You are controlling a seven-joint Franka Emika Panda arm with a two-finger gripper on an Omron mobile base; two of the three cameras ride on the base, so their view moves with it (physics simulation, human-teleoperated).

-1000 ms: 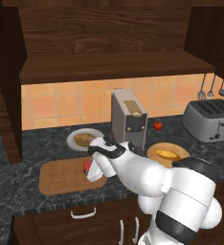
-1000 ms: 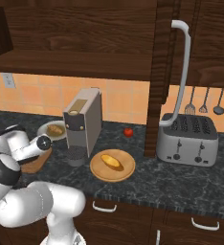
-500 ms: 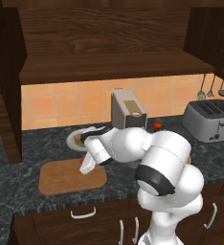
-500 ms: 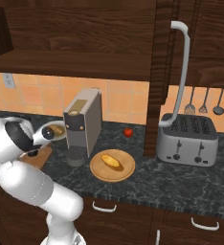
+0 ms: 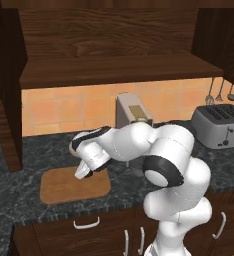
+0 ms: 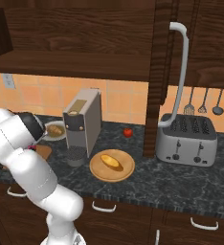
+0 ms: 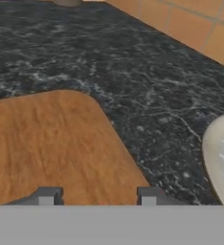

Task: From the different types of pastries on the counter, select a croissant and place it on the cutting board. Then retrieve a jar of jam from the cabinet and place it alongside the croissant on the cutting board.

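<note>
My gripper (image 5: 82,173) hangs low over the right part of the cutting board (image 5: 64,187), pointing down and to the left. In the hand view its jaws (image 7: 97,196) stand apart over the bare wood of the cutting board (image 7: 51,148), holding nothing. The croissant (image 6: 55,129) lies on a white plate (image 6: 61,135) behind the board, and that plate's rim (image 7: 221,158) shows to the right of the fingers. A smooth yellow pastry (image 6: 111,161) rests on a tan plate (image 6: 126,170). The dark wooden cabinet (image 5: 114,45) hangs above the counter (image 5: 19,155). The jar of jam is hidden.
A coffee machine (image 6: 83,124) stands just right of the board. A toaster (image 6: 185,139) sits further right, with a small red fruit (image 6: 128,132) between them near the wall. Utensils (image 6: 202,101) hang on the tiled wall. My own arm (image 5: 154,150) arches over the board's right side.
The arm's elbow has swung up and over to the left while the hand stayed above the board's right part. A small red thing by the fingers a second ago still shows in the right base view.
</note>
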